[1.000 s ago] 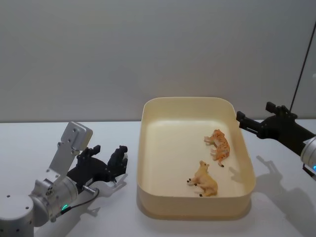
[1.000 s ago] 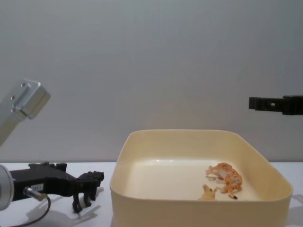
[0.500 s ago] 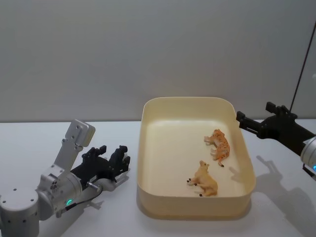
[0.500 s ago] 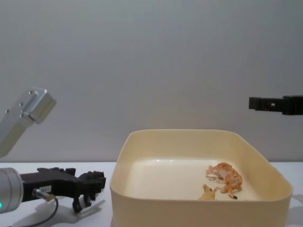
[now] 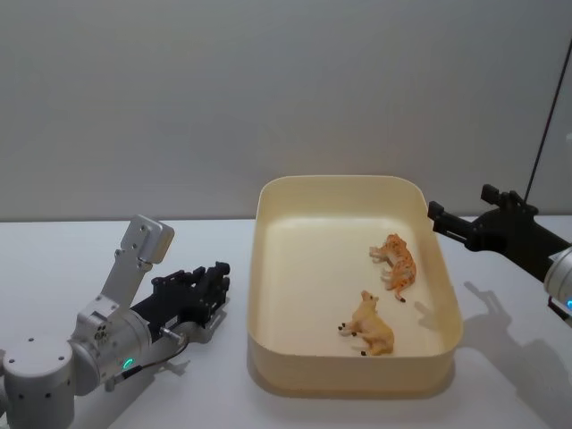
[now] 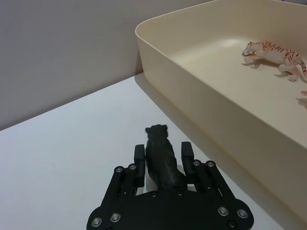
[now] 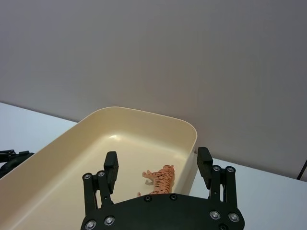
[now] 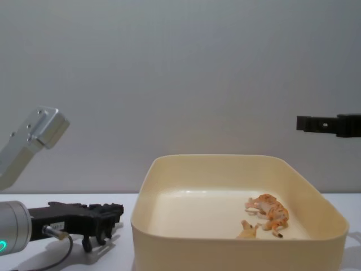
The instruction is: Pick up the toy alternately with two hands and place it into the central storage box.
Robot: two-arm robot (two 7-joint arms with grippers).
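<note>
Lower now, the left gripper [image 6: 163, 160] has sunk toward the white table [image 5: 54, 268], its flat fingers closing around a small black toy animal [image 6: 162, 158] beside the smooth, round-cornered cream box [image 5: 353, 380]. Right gripper [image 7: 158, 170] hovers, fingers spread.

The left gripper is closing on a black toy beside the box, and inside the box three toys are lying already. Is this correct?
Not quite: the box holds two toys, the tiger and the tan animal, as the head view shows. The left gripper is indeed closing on the black toy beside the box.
</note>
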